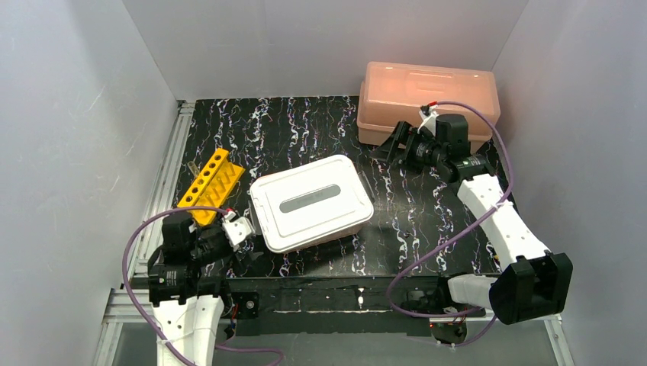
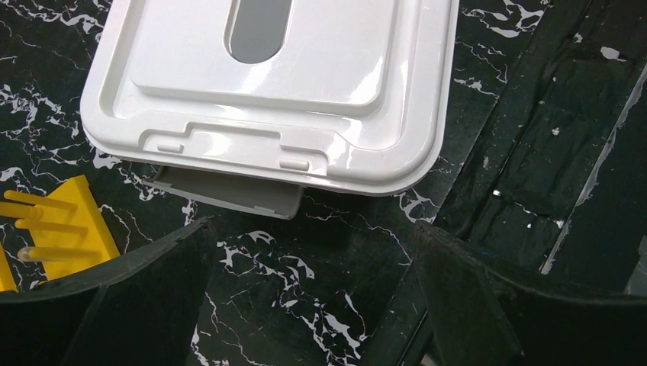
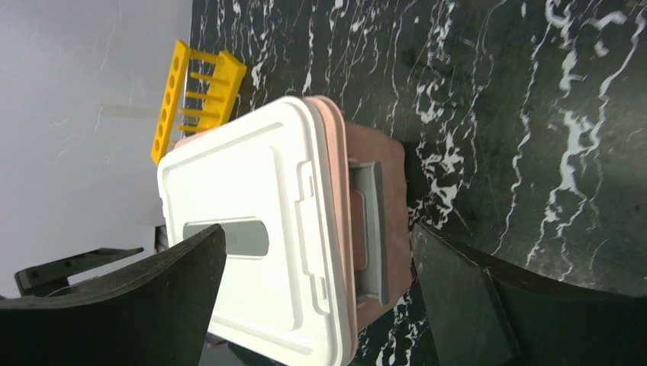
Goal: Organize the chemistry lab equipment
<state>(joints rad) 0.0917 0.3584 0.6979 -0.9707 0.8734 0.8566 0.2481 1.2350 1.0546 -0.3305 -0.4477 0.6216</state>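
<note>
The yellow holed test-tube rack lies on the black marbled table at the left, between the wall rail and a closed tub. It also shows in the left wrist view and the right wrist view. My left gripper is open and empty, well above the table just in front of the tub's near-left corner. My right gripper is open and empty at the back right, pointing toward the closed tub. A clear tube shows beside the rack, but no beaker, squeeze bottle or pipettes show.
A pink tub with a white lid and grey latch stands mid-table. A second pink tub sits upside down at the back right, right behind the right wrist. White walls enclose the table.
</note>
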